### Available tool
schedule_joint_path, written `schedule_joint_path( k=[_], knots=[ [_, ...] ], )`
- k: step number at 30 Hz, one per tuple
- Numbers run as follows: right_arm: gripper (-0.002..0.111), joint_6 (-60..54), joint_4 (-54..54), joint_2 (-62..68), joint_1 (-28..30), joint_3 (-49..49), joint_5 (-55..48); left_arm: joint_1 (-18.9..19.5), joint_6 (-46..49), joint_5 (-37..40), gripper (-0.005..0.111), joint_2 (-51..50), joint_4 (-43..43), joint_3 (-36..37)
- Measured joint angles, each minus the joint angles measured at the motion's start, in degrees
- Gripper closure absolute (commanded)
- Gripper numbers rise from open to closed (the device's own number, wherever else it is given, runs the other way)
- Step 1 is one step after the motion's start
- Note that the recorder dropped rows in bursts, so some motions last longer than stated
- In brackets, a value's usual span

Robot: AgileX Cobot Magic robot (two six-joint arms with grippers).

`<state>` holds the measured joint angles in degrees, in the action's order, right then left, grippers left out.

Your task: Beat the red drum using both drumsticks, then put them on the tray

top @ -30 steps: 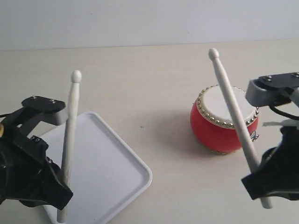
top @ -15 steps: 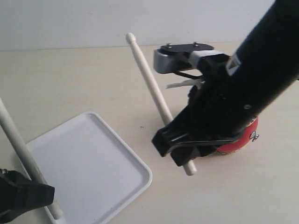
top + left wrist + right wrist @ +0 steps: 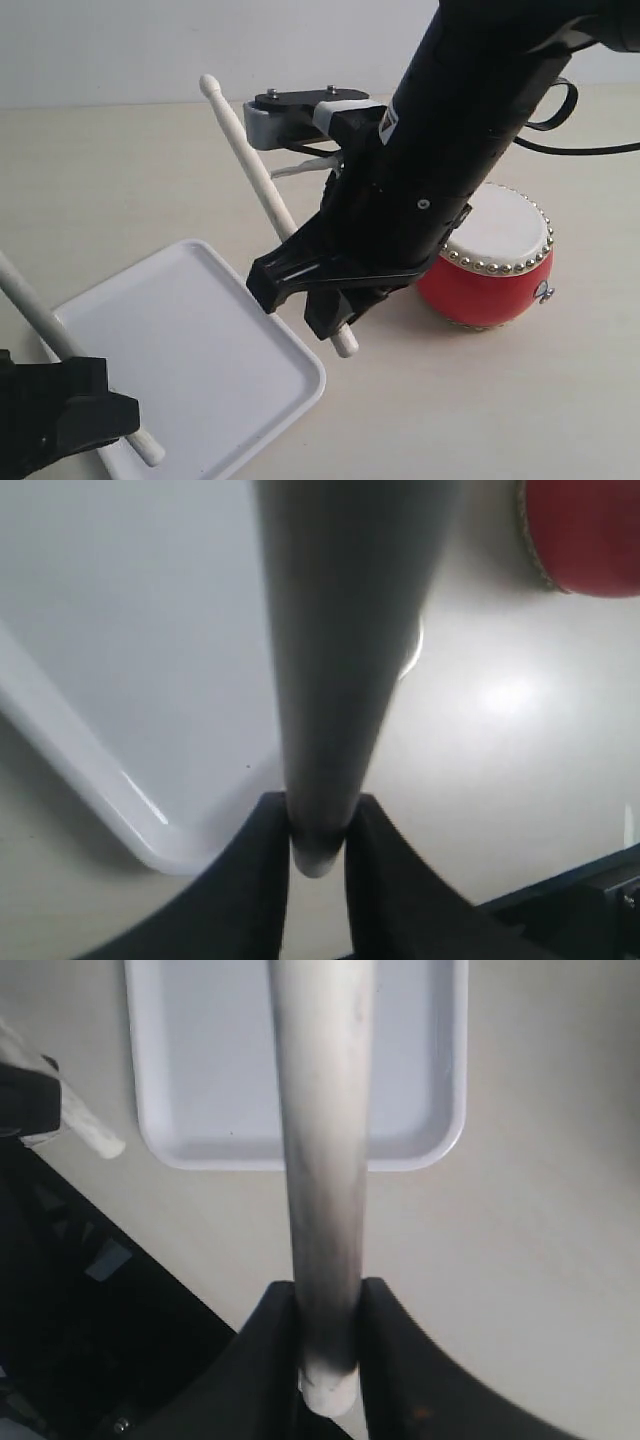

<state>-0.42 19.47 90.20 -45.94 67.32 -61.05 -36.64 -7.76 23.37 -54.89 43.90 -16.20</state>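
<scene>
At the far left of the exterior view, the left gripper (image 3: 95, 400) pinches one of the drumsticks (image 3: 35, 305) near its butt, jaws pressed against the shaft as its wrist view confirms; the stick slants up and away, and its lower end hangs over the near part of the tray (image 3: 300, 350), though I cannot tell whether it touches; the tray itself lies flat on the bench (image 3: 120, 180) with nothing resting in it; just beyond its right corner, the right gripper (image 3: 310, 295) clamps the second drumstick (image 3: 250, 160) low on the shaft, tip tilted up and leftward, butt end just beside the tray's rim, between tray and drum; the red drum (image 3: 490, 270) stands upright at the right, partly hidden by the right arm, with neither stick over its skin; whether it has been beaten the pictures cannot show, but with the right stick swinging between drum and tray, this looks like the drumming stage; what remains is to bring the right stick back over the drum.
</scene>
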Motion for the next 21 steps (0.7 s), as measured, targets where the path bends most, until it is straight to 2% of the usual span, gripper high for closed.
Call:
schedule_joint_path(
  k=[9, 12, 16, 21],
  knots=[
    [0.108, 0.9, -2.9, -4.3, 0.0, 0.0, -3.7, 0.0, 2.3, -1.5, 0.107, -13.1, 3.4, 0.0],
    [0.108, 1.7, -3.7, -7.4, 0.0, 0.0, -3.8, 0.0, 5.8, -2.5, 0.107, -15.9, 9.7, 0.0],
    [0.108, 2.0, -4.2, -10.8, 0.0, 0.0, -4.0, 0.0, 16.4, -2.5, 0.107, -17.9, 22.2, -1.8],
    [0.108, 2.1, -5.1, -13.2, 0.0, 0.0, -5.0, 0.9, 19.9, -4.4, 0.107, -19.1, 28.7, -3.0]
  ],
)
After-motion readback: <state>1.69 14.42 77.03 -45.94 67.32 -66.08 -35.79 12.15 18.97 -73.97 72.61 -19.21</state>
